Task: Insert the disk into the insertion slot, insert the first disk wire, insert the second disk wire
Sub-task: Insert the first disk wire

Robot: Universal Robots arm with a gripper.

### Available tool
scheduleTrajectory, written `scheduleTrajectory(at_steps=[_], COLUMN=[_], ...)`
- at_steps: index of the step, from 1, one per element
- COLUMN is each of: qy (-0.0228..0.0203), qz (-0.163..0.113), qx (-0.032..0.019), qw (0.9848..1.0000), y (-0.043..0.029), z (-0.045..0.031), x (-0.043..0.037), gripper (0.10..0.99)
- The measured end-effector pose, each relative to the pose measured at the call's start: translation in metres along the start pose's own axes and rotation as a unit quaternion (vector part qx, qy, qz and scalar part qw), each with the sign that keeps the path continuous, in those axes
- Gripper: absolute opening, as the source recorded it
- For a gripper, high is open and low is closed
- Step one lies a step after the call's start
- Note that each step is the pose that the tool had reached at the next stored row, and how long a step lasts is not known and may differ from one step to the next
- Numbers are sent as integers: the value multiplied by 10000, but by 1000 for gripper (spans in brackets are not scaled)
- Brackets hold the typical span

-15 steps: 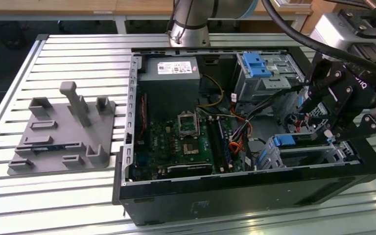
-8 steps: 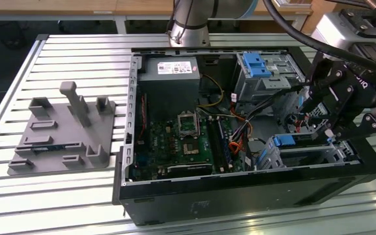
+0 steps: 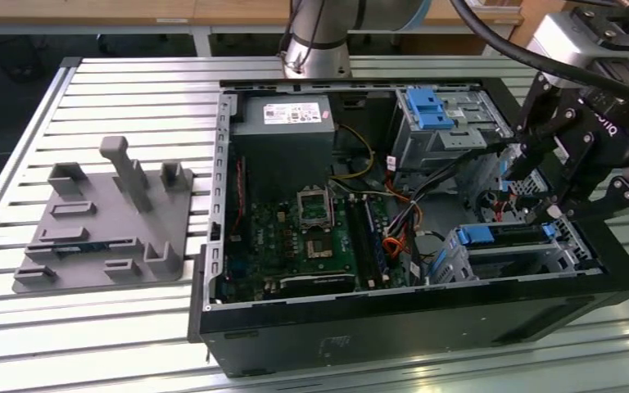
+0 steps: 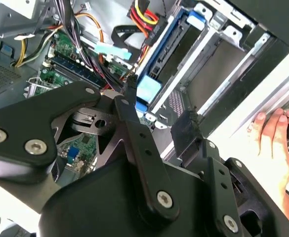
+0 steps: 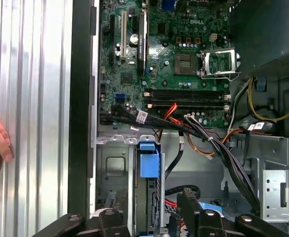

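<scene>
A ribbed aluminium table (image 3: 128,90) carries an open black case (image 3: 402,315), a steel box lying on its side with the interior exposed. On the slats off the case's wall, at the exterior view's left, sits a matt grey plastic fixture (image 3: 96,229), a flat plate studded with blocky posts and pockets. Over the case's corner at the exterior view's right hangs the black gripper (image 4: 156,111), built of angular, bolted link plates; its two fingers (image 4: 184,129) stand spread, with nothing pinched between them. Inside the case, a green board (image 3: 304,237) covers the floor, with a square socket at its centre and long memory slots beside it. A grey boxy supply (image 3: 282,115) with a white label fills the far corner, next to a tall sheet-metal cage (image 3: 445,123) with a blue latch. In the case's near corner, below the gripper, is the slot (image 3: 560,260), a low bay of thin silver perforated metal. The disk (image 3: 506,237) lies seated within the slot, its bright blue plastic frame showing at both ends. A loose bundle of black, red and orange wires (image 5: 208,143) snakes from the board towards the slot; where they plug in cannot be told. A person's hand (image 4: 272,133) rests on the slats just outside the case.
</scene>
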State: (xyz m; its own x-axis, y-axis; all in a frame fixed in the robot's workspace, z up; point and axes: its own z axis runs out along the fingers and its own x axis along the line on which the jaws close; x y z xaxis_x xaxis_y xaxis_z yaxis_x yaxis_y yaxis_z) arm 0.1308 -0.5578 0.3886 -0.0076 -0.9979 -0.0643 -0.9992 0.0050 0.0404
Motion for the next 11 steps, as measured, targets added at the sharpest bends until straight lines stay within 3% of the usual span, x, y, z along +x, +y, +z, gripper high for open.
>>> scheduleTrajectory(at_steps=[3, 5, 7, 11], qy=[22, 71, 177, 486], qz=[2, 4, 8, 21], qx=[0, 0, 0, 3], qw=[10000, 10000, 9998, 9988], y=[-43, -66, -88, -111], z=[9, 20, 25, 31], x=[-69, -97, -123, -166], gripper=[557, 557, 557, 557])
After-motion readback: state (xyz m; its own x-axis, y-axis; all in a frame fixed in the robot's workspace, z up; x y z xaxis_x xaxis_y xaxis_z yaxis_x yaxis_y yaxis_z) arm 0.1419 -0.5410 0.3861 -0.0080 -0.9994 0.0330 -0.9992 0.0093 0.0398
